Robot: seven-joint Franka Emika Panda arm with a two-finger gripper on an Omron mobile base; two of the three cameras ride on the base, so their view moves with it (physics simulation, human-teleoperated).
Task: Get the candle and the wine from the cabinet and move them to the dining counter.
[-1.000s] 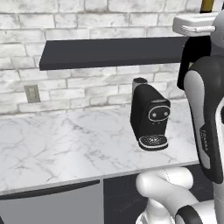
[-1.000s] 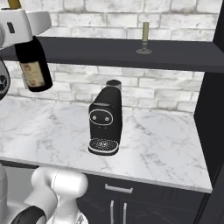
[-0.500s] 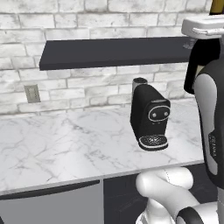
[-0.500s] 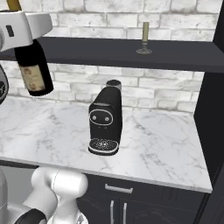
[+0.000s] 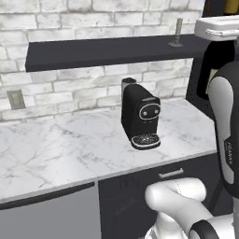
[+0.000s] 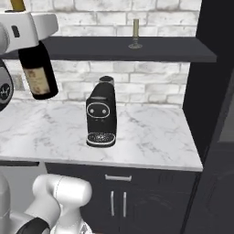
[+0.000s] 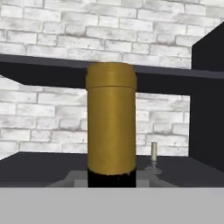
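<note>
Both base pictures have shifted since a second ago, so the base has driven: the coffee machine (image 5: 141, 115) now sits nearer the middle of the left base view, and the candle (image 5: 178, 31) has come into that picture.

From the left base view, the candle stands upright on the cabinet (image 5: 107, 50), a flat matte charcoal shelf against pale brick. Below runs a white, grey-veined marble worktop (image 5: 56, 149), smooth and glossy, carrying the rounded black machine. A sliver of gold foil shows at the top right corner above the white hand.

From the right base view, the wine (image 6: 37, 73) hangs in the air at upper left, well apart from the candle (image 6: 135, 33). Its glass is near-black with a tan label, body tilted slightly, clear of the worktop (image 6: 151, 137). The gripper (image 6: 27, 28) is clamped on its neck, with the foil top poking above the white hand. The candle is slim and pale in a small clear holder.

From the hand view, the gold-foil neck (image 7: 111, 124) rises as a plain matte cylinder, dark glass just beneath. Beside it, far back on the shelf (image 7: 39, 164), stands the tiny candle (image 7: 153, 154).
</note>
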